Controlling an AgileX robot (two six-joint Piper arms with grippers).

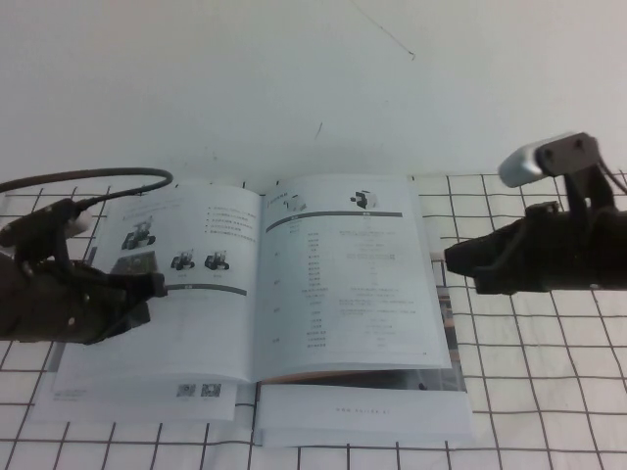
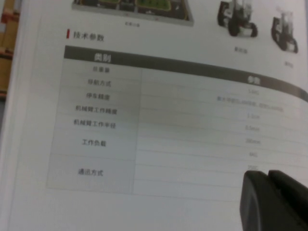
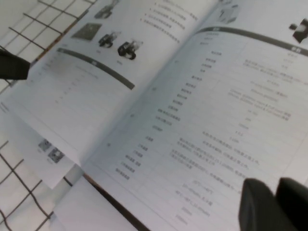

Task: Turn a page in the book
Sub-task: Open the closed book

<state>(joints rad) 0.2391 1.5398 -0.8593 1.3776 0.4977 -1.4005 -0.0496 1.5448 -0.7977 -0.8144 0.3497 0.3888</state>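
The book (image 1: pixel 333 294) lies open on the gridded table; its left page shows small robot photos and its right page a printed table. My left gripper (image 1: pixel 157 285) is at the outer part of the left page, fingers shut with nothing between them; in the left wrist view (image 2: pixel 269 175) it hovers close over the grey table print (image 2: pixel 144 120). My right gripper (image 1: pixel 451 262) is at the right page's outer edge, shut and empty; in the right wrist view (image 3: pixel 278 185) it is well above that page (image 3: pixel 216 110).
More white leaves (image 1: pixel 362 416) stick out under the open pages at the front and left. A black cable (image 1: pixel 98 177) arcs over the left arm. The white cloth with a black grid (image 1: pixel 549 392) covers the table; a plain white wall stands behind.
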